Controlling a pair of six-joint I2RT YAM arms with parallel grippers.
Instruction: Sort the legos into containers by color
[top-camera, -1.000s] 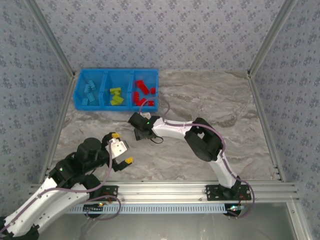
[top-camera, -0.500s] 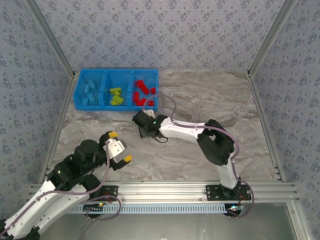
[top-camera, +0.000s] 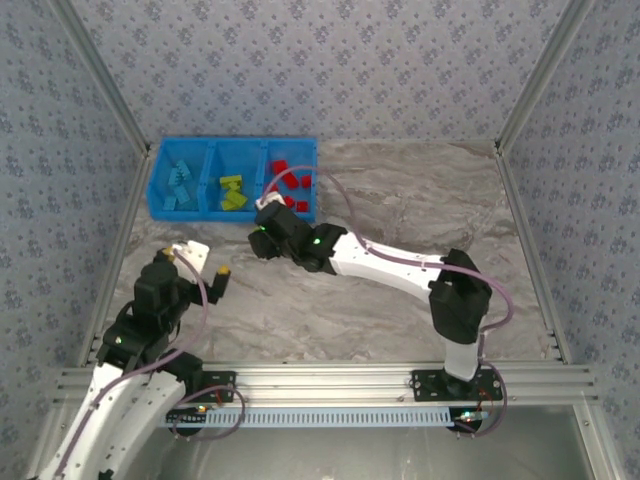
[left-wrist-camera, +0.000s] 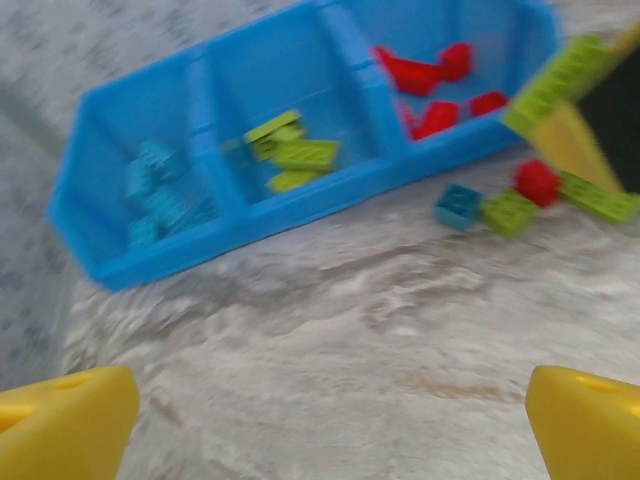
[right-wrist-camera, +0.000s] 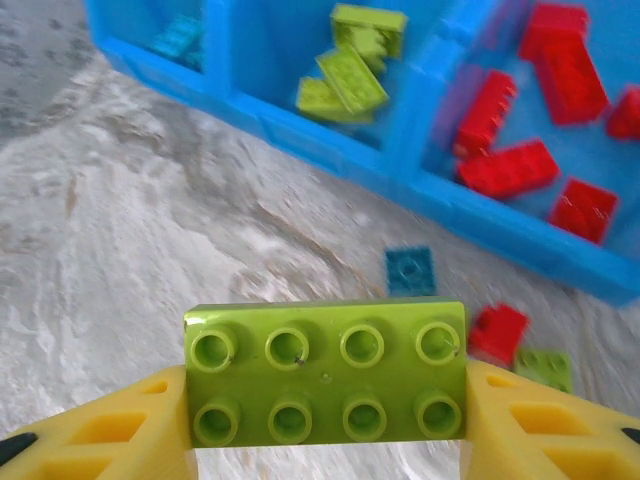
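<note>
Right wrist: blue tray (right-wrist-camera: 520, 235), three compartments: light blue bricks (right-wrist-camera: 180, 35), lime bricks (right-wrist-camera: 350, 75), red bricks (right-wrist-camera: 510, 165), one colour each. Right gripper (right-wrist-camera: 325, 400) clamped on green brick (right-wrist-camera: 325, 345). Left gripper (left-wrist-camera: 320, 420) wide open, empty.

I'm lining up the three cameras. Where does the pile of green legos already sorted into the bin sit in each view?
Top external: green legos at upper left, in the middle compartment of the blue bin.
Left wrist: upper centre-left, in the middle compartment.
Right wrist: top centre, in the same compartment.
Shared landmark: red legos in the compartment just right of them.
</note>
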